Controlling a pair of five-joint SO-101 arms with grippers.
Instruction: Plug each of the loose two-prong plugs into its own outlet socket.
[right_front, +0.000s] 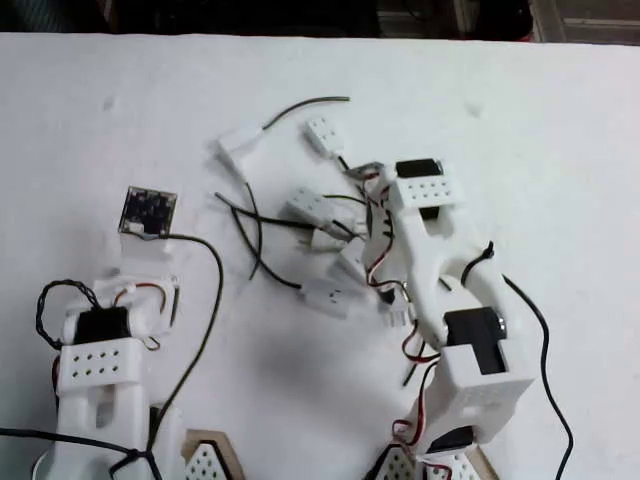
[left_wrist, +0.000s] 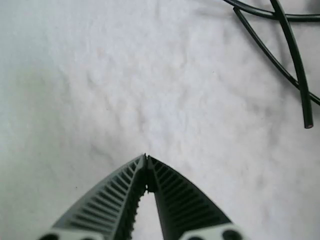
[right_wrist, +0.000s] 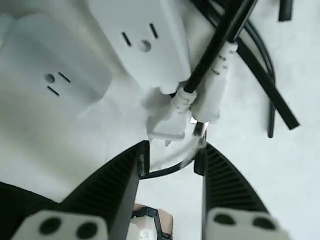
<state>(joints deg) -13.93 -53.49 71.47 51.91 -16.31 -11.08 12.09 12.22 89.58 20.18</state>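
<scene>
A plug (right_wrist: 167, 127) is seemingly being framed for grasping by open right fingers (right_wrist: 125, 175); left fingers (left_wrist: 120, 195) are resting closed. Closing, then socket (right_wrist: 145, 40) alignment, is being required.

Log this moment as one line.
left jaws: shut over bare table | right jaws: open, tips at white plug | socket beside plug: empty

Glossy white plastic sockets (right_wrist: 145, 42), matt tabletop (left_wrist: 150, 90)
</scene>
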